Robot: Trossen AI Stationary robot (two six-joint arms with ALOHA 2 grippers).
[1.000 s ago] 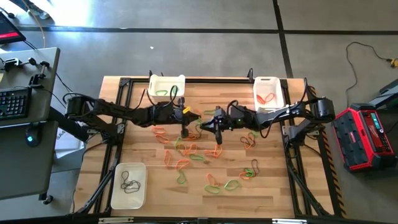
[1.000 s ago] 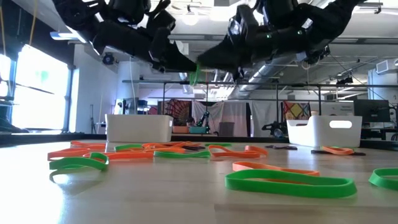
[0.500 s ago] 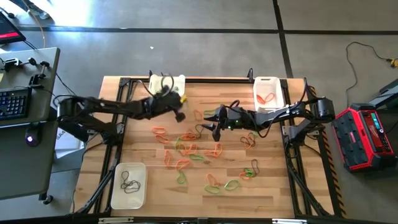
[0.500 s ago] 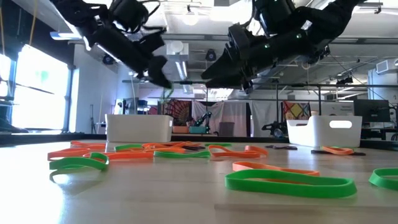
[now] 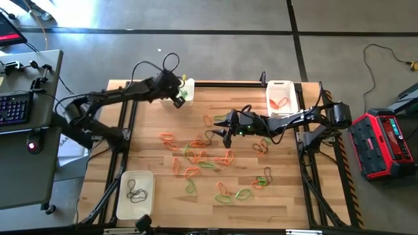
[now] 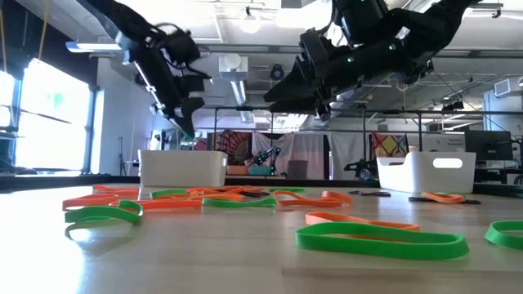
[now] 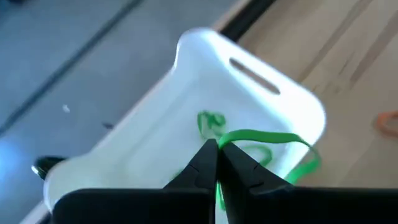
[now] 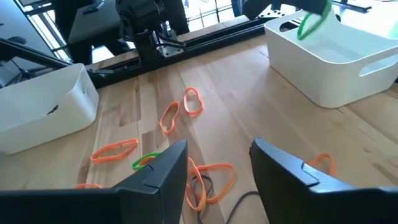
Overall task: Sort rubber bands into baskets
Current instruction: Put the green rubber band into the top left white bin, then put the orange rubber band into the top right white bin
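Green, orange and dark rubber bands point(image 5: 202, 160) lie scattered on the wooden table. Three white baskets stand on it: far left point(image 5: 187, 85), far right point(image 5: 281, 98), near left point(image 5: 134, 194). My left gripper point(image 5: 177, 99) is shut on a green rubber band point(image 7: 261, 138) above the far-left basket point(image 7: 249, 106), which holds green bands. My right gripper point(image 5: 226, 134) hangs open and empty over the bands in the middle of the table point(image 8: 214, 168). My left gripper pinches the green band's one end point(image 7: 225, 142) between its two fingertips, coming from above and slanting down. The band is lifted clear; its loop sticks out sideways and droops past the fingers above the far-left basket.
The far-right basket holds orange bands point(image 5: 279, 102); the near-left one holds dark bands point(image 5: 136, 192). A black frame borders the table. A desk with a keyboard point(image 5: 14, 108) stands to the left, a red case point(image 5: 382, 140) on the floor to the right.
My left gripper has moved from the middle of the table and swung toward the far-left corner, carrying the green band to above the far-left basket. My right gripper has drawn slightly toward the table's far edge and opened.
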